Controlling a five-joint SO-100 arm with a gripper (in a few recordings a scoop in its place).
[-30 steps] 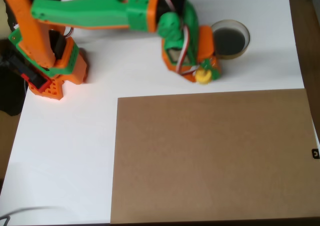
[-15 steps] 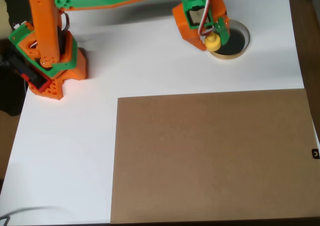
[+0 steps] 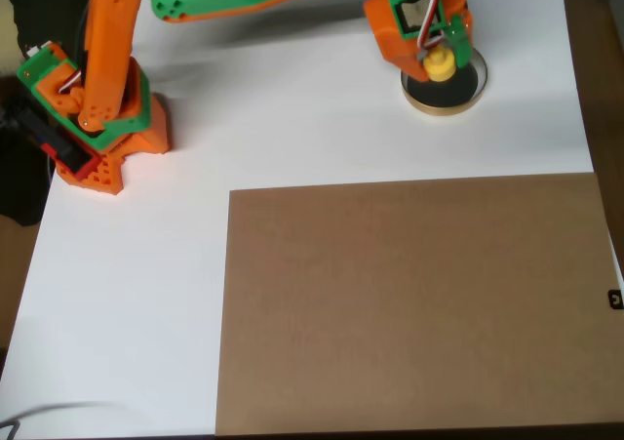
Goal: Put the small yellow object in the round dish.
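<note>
Hand (image 3: 441, 58) grips one small yellow object (image 3: 439, 64), its fingertips hard to see. One round dish (image 3: 458, 94) below hand, top part hidden.

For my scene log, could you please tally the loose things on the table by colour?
Yellow: 1, the yellow piece, held in the end effector above the dish.
Tan and black: 1, the dish.
Brown: 1, the board.
Total: 3
</note>
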